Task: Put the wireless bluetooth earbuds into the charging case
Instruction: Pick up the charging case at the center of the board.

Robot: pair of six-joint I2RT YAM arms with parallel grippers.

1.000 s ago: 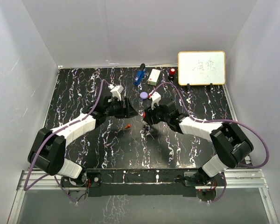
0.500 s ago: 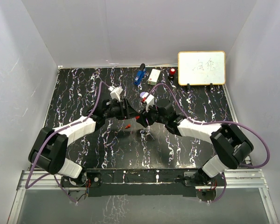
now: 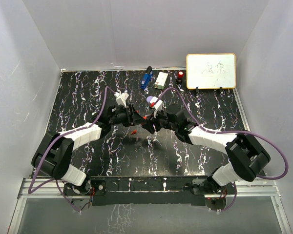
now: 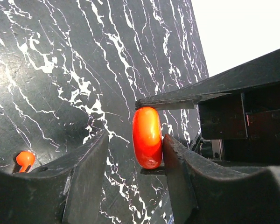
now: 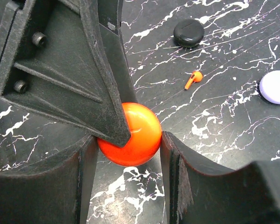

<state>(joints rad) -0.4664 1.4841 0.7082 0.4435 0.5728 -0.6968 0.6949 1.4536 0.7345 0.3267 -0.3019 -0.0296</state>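
You seem at the case-opening step: your right tool grips the red case, your left tool stands open around it, the red earbud lies on the table at its 7 o'clock; next, clamp left and pry.

At the far right corner of the black, white-veined tabletop, a small whiteboard in a pale yellow frame stands propped upright. It carries the only writing in view: two groups of dark handwritten strokes side by side across its middle. They look like characters but are too small and faint from the overhead camera to read. Any print on the white box at the far edge, left of the board, is too small to tell. Neither wrist view shows readable lettering.
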